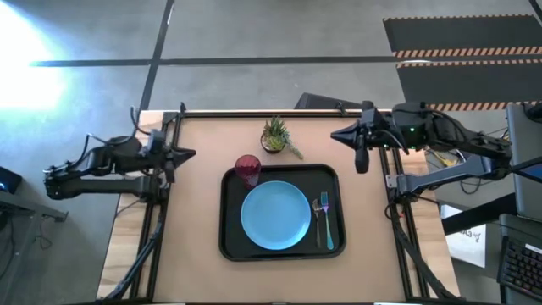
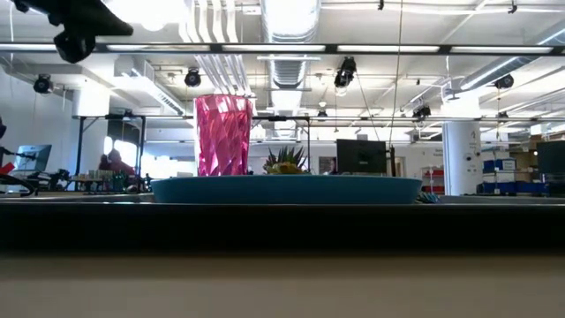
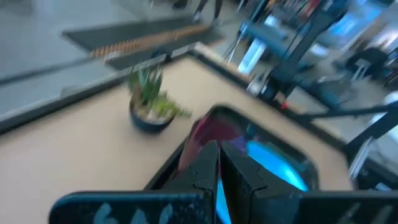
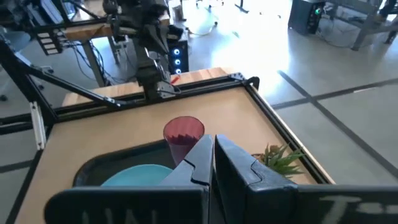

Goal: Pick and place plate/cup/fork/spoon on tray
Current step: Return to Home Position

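Note:
The black tray (image 1: pixel 229 182) lies in the table's middle. On it rest the light-blue plate (image 1: pixel 275 214), the red cup (image 1: pixel 247 169) upright at its far left corner, and, right of the plate, the blue-handled fork (image 1: pixel 329 229) with the spoon (image 1: pixel 318 212) beside it. The cup (image 2: pixel 222 134) and plate (image 2: pixel 287 187) also show in the low view. My left gripper (image 1: pixel 188 154) is shut and empty over the table's left edge. My right gripper (image 1: pixel 336 135) is shut and empty at the far right. The wrist views show each gripper shut, left (image 3: pixel 221 163) and right (image 4: pixel 214 152).
A small potted green plant (image 1: pixel 276 135) stands on the table just beyond the tray's far edge. Black frame rails run along the table's left, right and far edges. Bare tabletop lies left and right of the tray.

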You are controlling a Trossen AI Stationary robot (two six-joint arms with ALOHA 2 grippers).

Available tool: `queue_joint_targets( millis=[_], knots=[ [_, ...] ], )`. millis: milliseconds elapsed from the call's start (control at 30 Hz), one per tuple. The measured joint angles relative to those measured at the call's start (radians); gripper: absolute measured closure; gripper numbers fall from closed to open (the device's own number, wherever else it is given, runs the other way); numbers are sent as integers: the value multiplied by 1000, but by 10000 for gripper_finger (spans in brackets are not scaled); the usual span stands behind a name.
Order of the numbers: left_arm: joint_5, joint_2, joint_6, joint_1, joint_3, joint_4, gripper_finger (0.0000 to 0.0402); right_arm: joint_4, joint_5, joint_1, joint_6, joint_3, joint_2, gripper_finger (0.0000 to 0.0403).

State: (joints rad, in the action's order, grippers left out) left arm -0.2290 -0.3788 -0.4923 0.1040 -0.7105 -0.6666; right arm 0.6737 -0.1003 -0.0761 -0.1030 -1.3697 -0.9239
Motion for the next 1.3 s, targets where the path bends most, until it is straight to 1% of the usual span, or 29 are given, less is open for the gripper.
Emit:
queue_joint_targets(
  millis=[167, 267, 333, 433, 500, 567, 667, 867, 933, 967, 1133, 1300],
  knots=[
    [-2, 46, 29, 0, -1, 105, 402, 5, -6, 0, -1, 0, 15, 394],
    [0, 66, 27, 0, -17, 122, 402, 22, -6, 0, -21, 0, 29, 394],
    [5, 75, -34, 0, -27, 118, 402, 48, -4, 0, -81, 0, 43, 394],
    [56, 92, -77, 1, -34, 120, 402, 92, 4, 0, -188, 0, 60, 394],
    [104, 103, -78, 1, -35, 119, 402, 123, 10, 0, -213, 0, 67, 394],
    [124, 109, -77, 1, -35, 119, 402, 129, 40, 5, -192, 0, 72, 394],
    [127, 110, -70, 1, -33, 119, 402, 85, 122, 21, -162, 0, 73, 394],
    [145, 112, -25, 0, -19, 118, 402, -8, 316, 67, 4, 7, 82, 394],
    [146, 114, -24, 0, -19, 121, 402, -43, 356, 83, 35, 18, 98, 394],
    [146, 115, -24, 0, -21, 122, 402, -59, 371, 88, 40, 27, 111, 394],
    [147, 137, 6, 0, -21, 139, 402, -82, 373, 108, 25, 87, 193, 394],
    [147, 159, 9, 1, -20, 136, 402, -150, 381, 111, 13, 173, 261, 394]
  ],
)
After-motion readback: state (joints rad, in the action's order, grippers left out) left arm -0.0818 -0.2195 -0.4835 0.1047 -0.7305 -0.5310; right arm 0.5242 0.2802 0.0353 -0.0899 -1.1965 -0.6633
